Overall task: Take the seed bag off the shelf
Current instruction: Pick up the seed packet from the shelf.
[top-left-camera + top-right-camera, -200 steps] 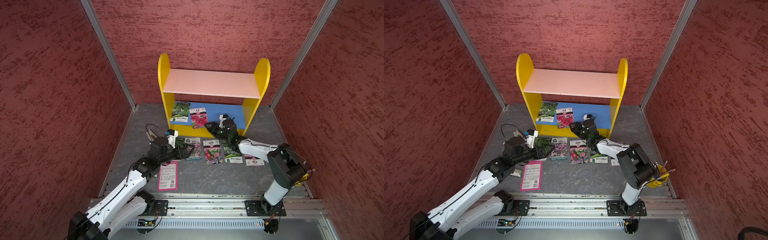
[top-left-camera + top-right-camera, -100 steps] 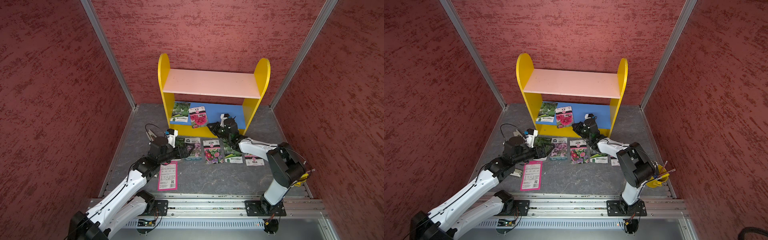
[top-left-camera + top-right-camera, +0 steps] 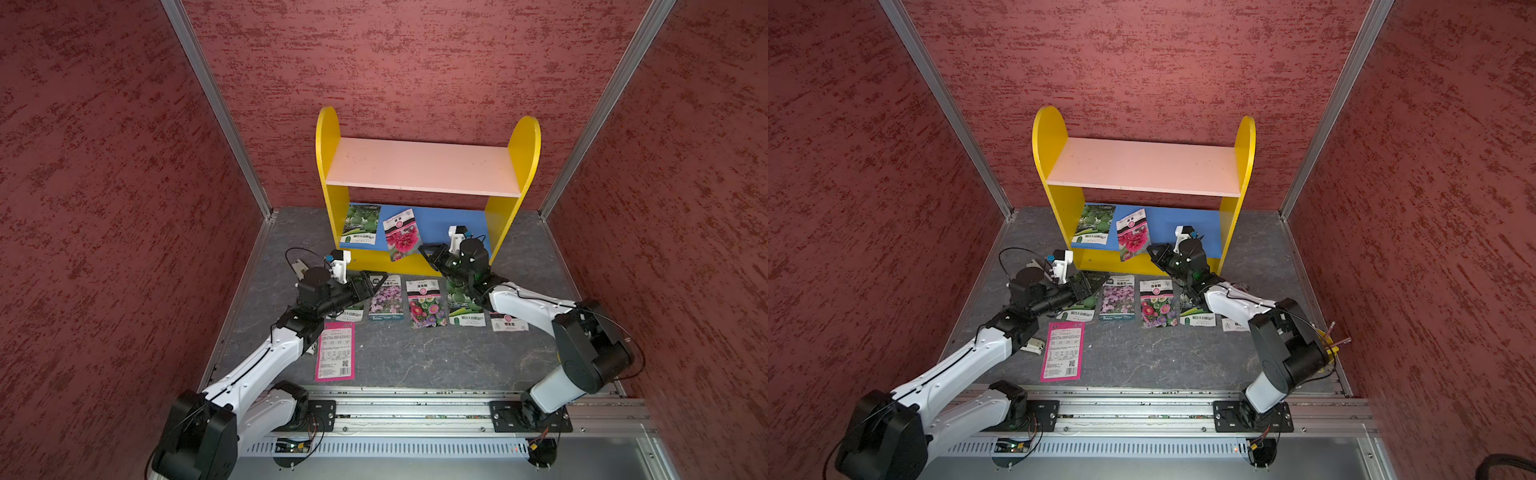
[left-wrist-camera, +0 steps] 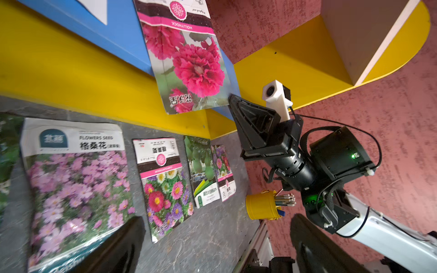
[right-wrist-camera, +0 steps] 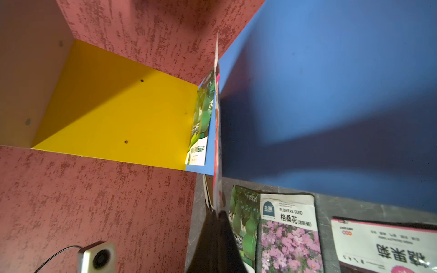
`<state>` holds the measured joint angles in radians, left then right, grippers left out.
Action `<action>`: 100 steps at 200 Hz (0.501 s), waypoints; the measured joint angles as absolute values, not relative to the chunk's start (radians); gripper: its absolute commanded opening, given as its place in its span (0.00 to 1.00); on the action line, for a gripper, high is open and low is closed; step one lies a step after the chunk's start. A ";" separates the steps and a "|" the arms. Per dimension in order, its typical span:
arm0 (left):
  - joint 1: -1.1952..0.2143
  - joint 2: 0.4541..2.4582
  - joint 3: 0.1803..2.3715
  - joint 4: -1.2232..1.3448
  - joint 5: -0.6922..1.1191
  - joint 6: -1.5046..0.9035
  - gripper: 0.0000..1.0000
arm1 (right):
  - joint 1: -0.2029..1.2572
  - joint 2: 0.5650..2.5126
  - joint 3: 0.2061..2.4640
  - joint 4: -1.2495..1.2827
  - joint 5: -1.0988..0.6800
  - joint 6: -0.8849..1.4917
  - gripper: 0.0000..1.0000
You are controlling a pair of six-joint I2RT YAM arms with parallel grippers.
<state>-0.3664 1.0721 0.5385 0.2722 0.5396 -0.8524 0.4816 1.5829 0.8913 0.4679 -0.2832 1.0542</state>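
top views: the shelf stands at the back wall; the hollyhock seed bag is held tilted up off its blue lower board, one end hanging over the front edge, just beside a gourd seed bag; the right gripper sits at that overhanging corner; the left gripper hangs over the row of packets on the floor, apart from the shelf
left wrist view: the right gripper has its tips together, touching the lower corner of the hollyhock seed bag; the left gripper's fingers stand wide apart, holding nothing
right wrist view: the hollyhock seed bag shows edge-on, running straight into the closed tips of the right gripper; clamped on that thin edge
step in hand: the grasp looks made; the bag is already being lifted off the board
next move: likely a pull toward the robot with a slight lift, bringing the bag clear without dragging the gourd seed bag; a corner pinch may let it swing or slip
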 measured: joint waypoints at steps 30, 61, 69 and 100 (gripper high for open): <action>-0.359 1.243 0.540 0.514 0.587 -0.931 1.00 | 0.481 1.518 0.863 0.463 -0.294 1.041 0.00; -0.353 1.432 0.563 0.698 0.614 -1.006 1.00 | 0.481 1.460 0.842 0.450 -0.297 1.030 0.00; -0.353 1.467 0.579 0.722 0.618 -1.018 1.00 | 0.482 1.444 0.839 0.443 -0.297 1.027 0.00; -0.353 1.552 0.653 0.788 0.624 -1.045 1.00 | 0.481 1.406 0.838 0.426 -0.305 1.013 0.00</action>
